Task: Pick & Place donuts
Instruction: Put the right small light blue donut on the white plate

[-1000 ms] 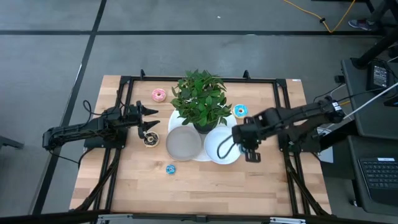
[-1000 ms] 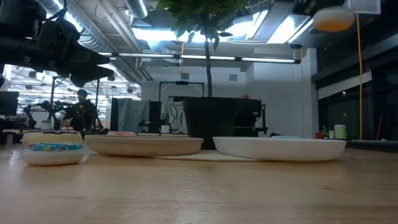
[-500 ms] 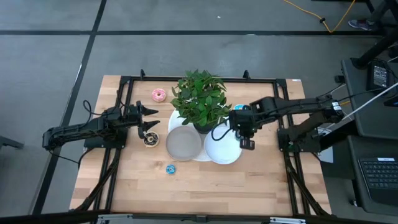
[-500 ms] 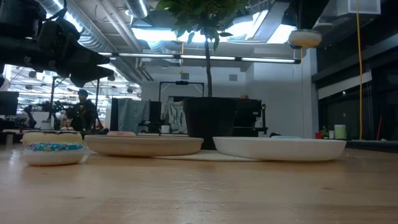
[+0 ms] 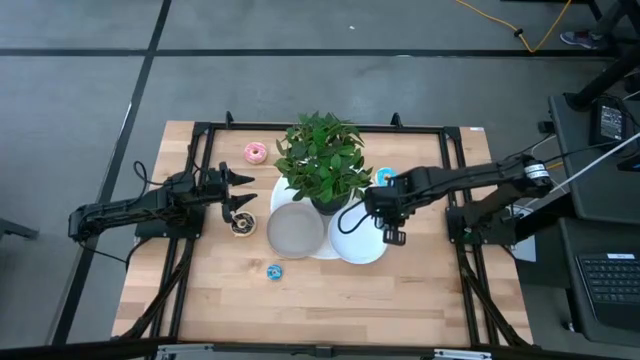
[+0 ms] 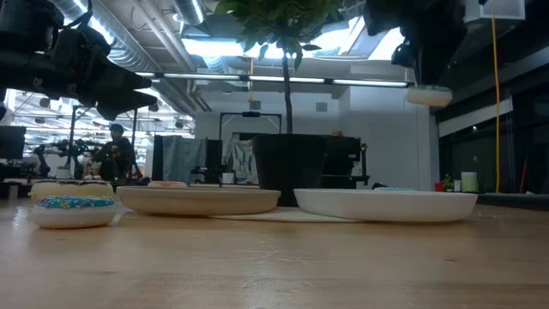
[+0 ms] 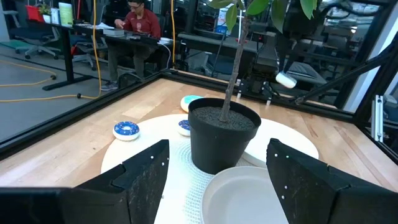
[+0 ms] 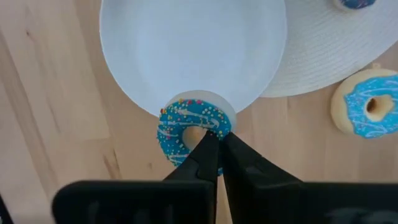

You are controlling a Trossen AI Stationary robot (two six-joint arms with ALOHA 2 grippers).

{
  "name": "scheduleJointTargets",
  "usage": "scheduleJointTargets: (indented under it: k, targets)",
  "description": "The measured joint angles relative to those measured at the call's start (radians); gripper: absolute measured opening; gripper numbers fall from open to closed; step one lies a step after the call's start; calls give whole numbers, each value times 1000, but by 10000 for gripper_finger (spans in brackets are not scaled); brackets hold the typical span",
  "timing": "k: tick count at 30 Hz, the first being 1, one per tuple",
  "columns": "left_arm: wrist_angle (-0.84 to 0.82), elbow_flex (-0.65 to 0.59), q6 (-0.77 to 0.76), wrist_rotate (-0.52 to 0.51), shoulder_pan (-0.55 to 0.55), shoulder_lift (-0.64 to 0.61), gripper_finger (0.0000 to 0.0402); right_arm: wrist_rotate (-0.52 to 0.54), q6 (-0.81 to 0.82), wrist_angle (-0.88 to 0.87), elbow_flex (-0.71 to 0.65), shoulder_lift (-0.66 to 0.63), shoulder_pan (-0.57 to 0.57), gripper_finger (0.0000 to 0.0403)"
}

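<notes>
My right gripper (image 5: 390, 222) hangs over the white plate (image 5: 350, 248), shut on a blue-iced donut with sprinkles (image 8: 191, 127). The same donut (image 6: 427, 94) also shows in the low view. Other donuts lie on the table: a pink one (image 5: 255, 152), a light-blue one (image 5: 386, 178), a small blue one (image 5: 274, 271) and a brown one (image 5: 241, 225). The brown one lies just by my left gripper (image 5: 242, 192), which stands open and level at the table's left with nothing between its fingers. My right gripper pinches one side of the donut's ring (image 8: 214, 126), beside the hole, between its two fingers. The fingers (image 8: 205, 152) come from above, pointing down. The donut hangs roughly level and lifted clear, above the white plate's rim (image 8: 155, 106).
A potted plant (image 5: 322, 160) stands on a round white mat (image 8: 323, 56) at the middle. A grey plate (image 5: 295, 232) lies beside the white plate. A dark frame (image 5: 200, 130) runs along the table's edges. People sit at desks (image 7: 140, 25) beyond the table.
My right gripper has come down and gone toward the table's left with the blue donut. It now hangs lower over the white plate, and the donut stays level and clear.
</notes>
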Motion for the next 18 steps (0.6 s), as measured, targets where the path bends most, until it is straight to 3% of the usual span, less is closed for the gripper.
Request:
scheduleJointTargets:
  k: [18]
  targets:
    - [0, 0, 0, 0, 0, 0, 260, 2, -3, 225, -191, 0, 0, 16]
